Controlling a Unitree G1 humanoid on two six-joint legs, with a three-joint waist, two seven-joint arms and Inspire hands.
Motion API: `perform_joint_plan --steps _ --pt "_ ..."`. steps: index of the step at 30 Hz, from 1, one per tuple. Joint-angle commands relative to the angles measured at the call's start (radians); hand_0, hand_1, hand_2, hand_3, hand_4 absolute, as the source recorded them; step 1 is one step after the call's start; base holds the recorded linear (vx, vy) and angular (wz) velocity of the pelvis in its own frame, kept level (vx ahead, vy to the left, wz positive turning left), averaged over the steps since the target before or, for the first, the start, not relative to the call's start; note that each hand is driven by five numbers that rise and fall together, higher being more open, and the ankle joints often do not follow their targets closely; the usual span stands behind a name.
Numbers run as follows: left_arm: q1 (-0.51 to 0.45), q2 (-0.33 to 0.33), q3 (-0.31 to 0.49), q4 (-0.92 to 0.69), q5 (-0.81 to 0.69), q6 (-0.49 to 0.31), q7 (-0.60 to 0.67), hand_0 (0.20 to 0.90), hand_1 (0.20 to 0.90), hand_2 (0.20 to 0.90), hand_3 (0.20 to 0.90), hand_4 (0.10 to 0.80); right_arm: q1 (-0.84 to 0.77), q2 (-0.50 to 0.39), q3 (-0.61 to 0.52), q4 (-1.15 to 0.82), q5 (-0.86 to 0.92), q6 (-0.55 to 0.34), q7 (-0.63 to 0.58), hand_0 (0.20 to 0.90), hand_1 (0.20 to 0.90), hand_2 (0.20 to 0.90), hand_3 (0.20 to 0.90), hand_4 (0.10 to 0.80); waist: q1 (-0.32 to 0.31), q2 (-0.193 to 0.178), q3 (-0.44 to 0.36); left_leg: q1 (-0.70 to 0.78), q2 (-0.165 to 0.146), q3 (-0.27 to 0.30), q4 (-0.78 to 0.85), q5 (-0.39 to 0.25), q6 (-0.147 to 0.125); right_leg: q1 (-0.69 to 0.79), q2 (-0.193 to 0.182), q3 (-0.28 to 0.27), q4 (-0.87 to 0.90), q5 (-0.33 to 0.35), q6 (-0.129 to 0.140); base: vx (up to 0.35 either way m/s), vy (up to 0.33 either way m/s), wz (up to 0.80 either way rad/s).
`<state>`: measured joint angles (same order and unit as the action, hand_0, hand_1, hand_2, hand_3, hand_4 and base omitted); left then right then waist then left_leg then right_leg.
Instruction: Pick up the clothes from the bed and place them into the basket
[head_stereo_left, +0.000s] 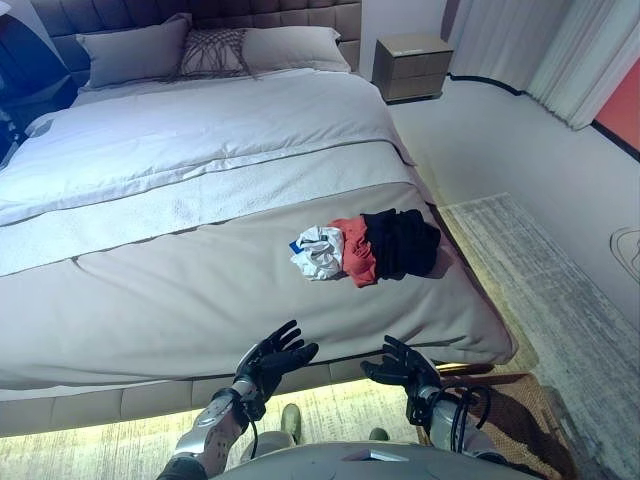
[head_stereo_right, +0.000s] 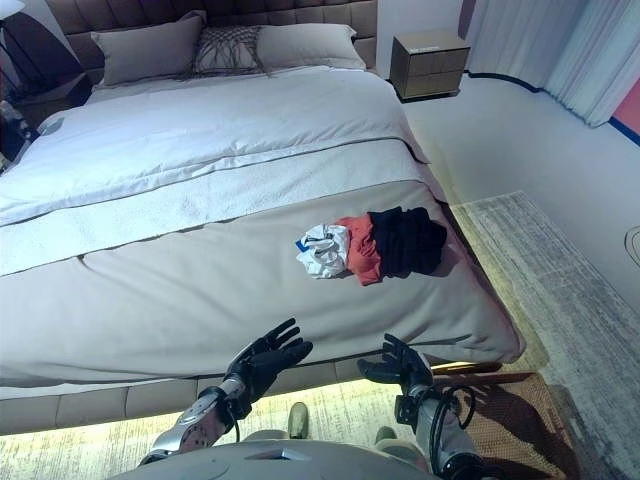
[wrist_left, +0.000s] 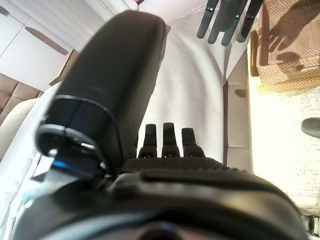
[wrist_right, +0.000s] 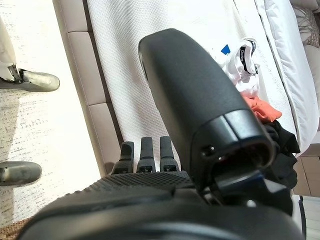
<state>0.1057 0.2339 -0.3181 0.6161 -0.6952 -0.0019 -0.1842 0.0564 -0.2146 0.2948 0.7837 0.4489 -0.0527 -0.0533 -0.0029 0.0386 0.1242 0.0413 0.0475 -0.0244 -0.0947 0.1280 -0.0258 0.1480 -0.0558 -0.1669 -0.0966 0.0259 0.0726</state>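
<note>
The left hand hovers at the foot edge of the bed with its fingers spread and relaxed, holding nothing; the right hand hovers beside it, a little apart, also spread and empty, palm inward. Both hands are at the near edge of the cover and well apart from the clothes.

The clothes lie in one small heap on the bed, near its right side and toward the foot; three pieces can be counted: one white, one red and one black, touching each other in a row. The long axis of the heap goes across the bed, from left to right, with the white piece at the left end and the black at the right end.

The basket, one woven brown one, stands on the rug by the bed's corner, near the right hand. At the head lie three pillows; one nightstand stands to the right of them.
</note>
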Motion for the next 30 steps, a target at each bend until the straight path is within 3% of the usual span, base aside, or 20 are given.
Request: perform_joint_plan --steps 1,23,28,30 --pt "-0.119 0.006 0.002 0.008 0.002 -0.043 -0.045 0.900 0.900 0.900 0.900 0.800 -0.114 0.023 -0.007 -0.022 0.013 -0.071 0.029 0.900 0.900 0.900 0.900 0.800 0.009 -0.036 0.030 0.100 -0.010 0.026 0.007 -0.149 0.009 0.025 -0.026 0.030 0.020 -0.032 -0.009 0.000 0.000 0.00" --pt "-0.102 0.010 0.009 -0.002 -0.002 -0.036 -0.044 0.900 0.900 0.900 0.900 0.800 -0.113 0.012 -0.017 -0.040 -0.021 -0.092 -0.016 0.900 0.900 0.900 0.900 0.800 0.008 -0.034 0.035 0.100 -0.008 0.029 0.007 -0.149 0.009 0.021 -0.022 0.034 0.026 -0.035 -0.013 0.000 0.000 0.00" --pt "-0.090 0.017 0.020 -0.006 -0.020 -0.025 -0.040 0.900 0.900 0.900 0.900 0.800 -0.113 -0.016 -0.015 -0.098 -0.122 -0.124 -0.069 0.900 0.900 0.900 0.900 0.800 0.007 -0.037 0.042 0.105 -0.007 0.028 0.007 -0.151 0.010 0.019 -0.016 0.040 0.030 -0.038 -0.017 0.007 -0.003 0.00" --pt "-0.087 0.019 0.026 -0.012 -0.023 -0.021 -0.044 0.900 0.900 0.900 0.900 0.800 -0.130 -0.047 -0.007 -0.147 -0.151 -0.116 -0.077 0.900 0.900 0.900 0.900 0.800 0.009 -0.049 0.055 0.099 -0.011 0.033 0.078 -0.170 0.007 0.012 -0.016 0.059 0.039 -0.039 -0.027 0.005 0.001 -0.02"
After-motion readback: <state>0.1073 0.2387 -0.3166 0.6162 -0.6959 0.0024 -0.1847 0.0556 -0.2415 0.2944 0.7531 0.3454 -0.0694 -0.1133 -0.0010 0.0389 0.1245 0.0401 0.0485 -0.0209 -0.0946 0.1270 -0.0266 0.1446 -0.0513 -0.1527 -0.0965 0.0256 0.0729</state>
